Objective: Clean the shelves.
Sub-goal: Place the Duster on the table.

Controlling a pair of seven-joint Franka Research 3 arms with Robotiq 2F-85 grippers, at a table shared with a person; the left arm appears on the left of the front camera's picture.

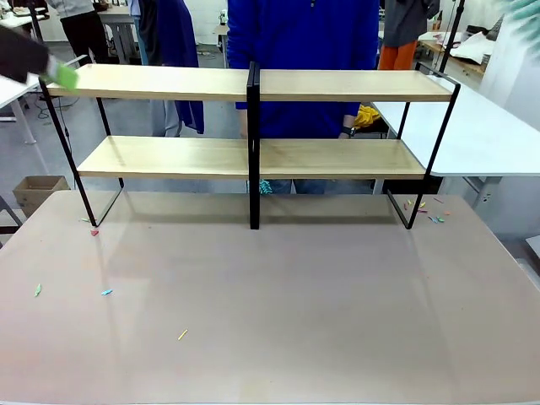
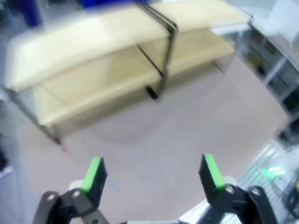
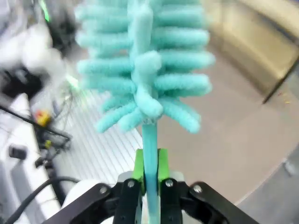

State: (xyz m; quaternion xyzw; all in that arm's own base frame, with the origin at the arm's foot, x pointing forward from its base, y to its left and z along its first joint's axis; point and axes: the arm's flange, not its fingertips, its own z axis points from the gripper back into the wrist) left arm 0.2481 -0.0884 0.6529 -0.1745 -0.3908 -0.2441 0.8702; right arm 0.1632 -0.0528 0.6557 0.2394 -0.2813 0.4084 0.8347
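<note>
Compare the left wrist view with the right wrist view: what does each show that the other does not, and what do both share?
Left wrist view alone: the left gripper, open with nothing between its pads, and both wooden tiers of the shelves with the central black post.
Right wrist view alone: the right gripper shut on the handle of a teal duster.
Both: the table surface.

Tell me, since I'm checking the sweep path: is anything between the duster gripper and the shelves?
Nothing visible. The right gripper holds the duster over bare table; the shelves lie beyond.
</note>
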